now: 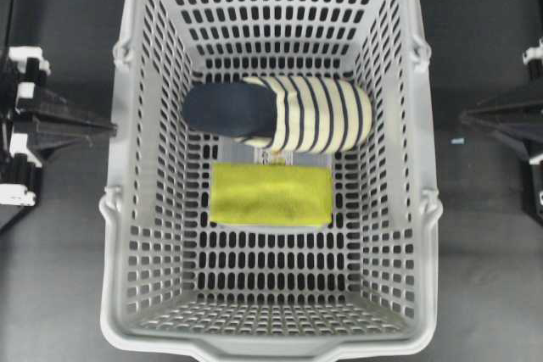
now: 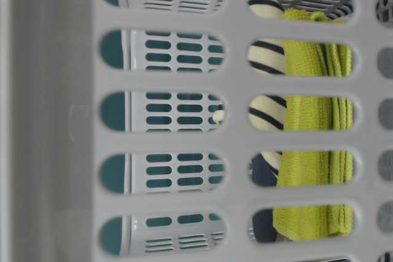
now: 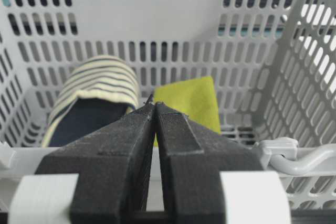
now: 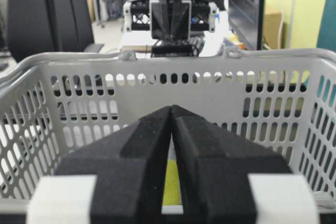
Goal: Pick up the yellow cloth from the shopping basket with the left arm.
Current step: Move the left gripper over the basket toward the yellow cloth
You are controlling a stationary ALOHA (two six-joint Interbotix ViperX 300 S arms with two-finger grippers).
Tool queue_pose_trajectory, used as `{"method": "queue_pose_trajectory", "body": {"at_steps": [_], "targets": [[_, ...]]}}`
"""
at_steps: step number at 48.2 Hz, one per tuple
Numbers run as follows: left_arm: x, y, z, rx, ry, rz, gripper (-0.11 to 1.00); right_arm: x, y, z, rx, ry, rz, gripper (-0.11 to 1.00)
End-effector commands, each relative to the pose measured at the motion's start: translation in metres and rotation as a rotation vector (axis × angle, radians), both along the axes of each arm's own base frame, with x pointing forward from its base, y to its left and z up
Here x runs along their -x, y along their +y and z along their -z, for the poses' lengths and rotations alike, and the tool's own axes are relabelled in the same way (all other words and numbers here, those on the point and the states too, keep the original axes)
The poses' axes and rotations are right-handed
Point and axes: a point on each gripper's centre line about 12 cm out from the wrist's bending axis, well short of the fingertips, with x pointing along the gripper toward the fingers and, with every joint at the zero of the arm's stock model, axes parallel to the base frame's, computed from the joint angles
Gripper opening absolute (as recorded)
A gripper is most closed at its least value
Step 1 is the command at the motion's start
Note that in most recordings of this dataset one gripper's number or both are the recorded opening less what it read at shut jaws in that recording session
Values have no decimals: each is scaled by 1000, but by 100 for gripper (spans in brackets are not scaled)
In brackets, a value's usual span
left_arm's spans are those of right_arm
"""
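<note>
Yellow cloth (image 1: pixel 271 195) lies flat on the basket floor, centre of the overhead frame, slightly below the middle. Its upper edge sits just beside, possibly touching, the striped roll (image 1: pixel 284 114), which lies across the floor above it. In the table-level view the cloth (image 2: pixel 313 151) shows through the wall slots with the roll behind it.

Basket (image 1: pixel 117 209) fills most of the overhead frame and stands on the dark surface (image 1: pixel 59 294).

My left pincer (image 3: pixel 153 103) is pressed together, tips meeting, holding nothing. It sits outside the basket rim at the left edge of the overhead view, aimed over the rim toward the cloth (image 3: pixel 190 102). The right pincer (image 4: pixel 171 109) is likewise closed and empty, outside the opposite wall.

Step in hand, as I judge it: just begun; reach and opening both remain.

Risks:
- Tall walls: a low approach could strike the rim and shift the basket.
- Roll so near: spread fingers may catch its striped fabric instead.
- Slotted floor: a fingertip could snag in a slot.
- Flat cloth: a shallow pinch may slip off.
</note>
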Motion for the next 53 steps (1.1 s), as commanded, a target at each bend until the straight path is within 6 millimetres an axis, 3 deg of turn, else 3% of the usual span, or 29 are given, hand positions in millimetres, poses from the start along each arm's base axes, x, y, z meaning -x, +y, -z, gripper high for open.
{"method": "queue_pose_trajectory", "body": {"at_steps": [1,5,17,30,40,43,48,53], "targets": [[-7,-11,-24,-12,-17,58,6,-3,1,-7,-18,-14,-6,0],[-18,-11,-36,4,31,56,0,-3,0,-4,-73,14,-3,0],[-60,-8,-58,-15,283,28,0,-4,5,0,-192,159,-22,0],[-105,-10,-56,-18,475,22,0,-2,5,3,-136,257,-19,0],[-132,-9,-43,-8,636,10,0,-1,5,4,-42,275,-25,1],[-138,-8,-37,-8,711,4,0,0,5,3,-26,270,-24,11],[-149,-7,-29,-9,818,-4,2,0,5,0,-25,253,-25,42],[-162,-5,-22,-4,867,-15,16,0,5,-3,-39,224,-24,73]]}}
